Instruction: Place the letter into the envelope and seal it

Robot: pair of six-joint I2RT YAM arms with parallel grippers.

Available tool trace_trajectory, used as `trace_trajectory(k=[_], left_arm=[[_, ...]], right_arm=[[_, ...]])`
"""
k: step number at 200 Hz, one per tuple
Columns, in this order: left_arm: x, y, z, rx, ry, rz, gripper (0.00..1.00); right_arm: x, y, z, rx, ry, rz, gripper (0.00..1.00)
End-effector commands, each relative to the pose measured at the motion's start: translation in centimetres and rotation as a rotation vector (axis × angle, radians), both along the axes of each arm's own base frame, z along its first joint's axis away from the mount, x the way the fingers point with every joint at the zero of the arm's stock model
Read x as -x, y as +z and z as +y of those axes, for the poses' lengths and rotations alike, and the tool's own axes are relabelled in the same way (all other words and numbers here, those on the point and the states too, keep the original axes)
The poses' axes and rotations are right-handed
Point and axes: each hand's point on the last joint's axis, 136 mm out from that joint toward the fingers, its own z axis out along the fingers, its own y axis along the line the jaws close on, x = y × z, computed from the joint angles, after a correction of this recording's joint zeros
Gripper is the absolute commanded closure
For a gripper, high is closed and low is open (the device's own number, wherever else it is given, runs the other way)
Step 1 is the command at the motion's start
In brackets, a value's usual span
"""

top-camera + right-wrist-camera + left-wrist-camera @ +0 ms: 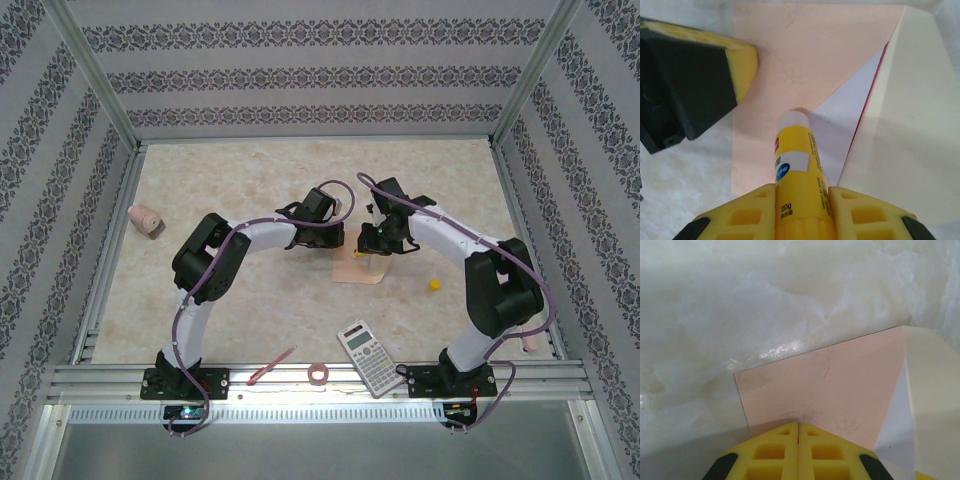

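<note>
The envelope (pixel 360 268) lies near the middle of the tabletop (pixel 250 180), a pale, cream-marbled surface. It is boxed in by an aluminium frame (pixel 300 380) and by walls (pixel 300 70) papered in bands of grey and dark floral pattern. The left arm (pixel 215 260) and right arm (pixel 490 285) both bend inward over the envelope. A calculator (pixel 368 357) rests at the near rail, and a small yellow object (pixel 434 284) sits to the right of the envelope.

From the left wrist, the left gripper (pixel 798 434) is clenched, its yellow fingers (pixel 775 450) pressed together with nothing between them and their tips on the peach face of the envelope. The cream flap (pixel 935 390) stands open at the right. A white wedge of the letter (pixel 896 427) shows between flap and envelope body — tucked inside. The glossy tabletop beyond catches a streak of light.

From the right wrist, the right gripper (pixel 800 200) grasps a yellow glue stick (pixel 797 160), whose white tip points at the envelope beside the letter's white back and thin red edge. The left gripper's finger presses on the envelope at the left — the flap spreads wide on the right.
</note>
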Motion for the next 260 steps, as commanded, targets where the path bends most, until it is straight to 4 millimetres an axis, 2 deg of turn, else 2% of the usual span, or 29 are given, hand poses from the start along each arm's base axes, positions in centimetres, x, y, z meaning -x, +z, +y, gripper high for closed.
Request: trace_trajectory(k=[1,72,119,206,260], left_arm=[[3.0,-4.2,2.4,-0.131,0.016,0.119,1.0],[3.0,-4.2,2.3,-0.12,0.027,0.127,1.0],[3.0,-4.2,2.3,-0.113,0.045,0.131,1.0],[2.9,-4.2,2.5,-0.108,0.066,0.134,1.0],[3.0,-4.1,2.4,-0.103,0.063,0.134,1.0]], right_arm=[[-0.5,-1.0,-0.6,0.035,0.001,0.024,0.99],[-1.3,-0.7,-0.7,0.033,-0.003,0.011,0.99],[-0.1,-0.2,-0.8,0.031,-0.001,0.016,0.99],[3.0,0.0,0.2,0.018,0.013,0.039,0.99],[2.2,-0.7,-0.2,0.028,0.012,0.045,0.99]])
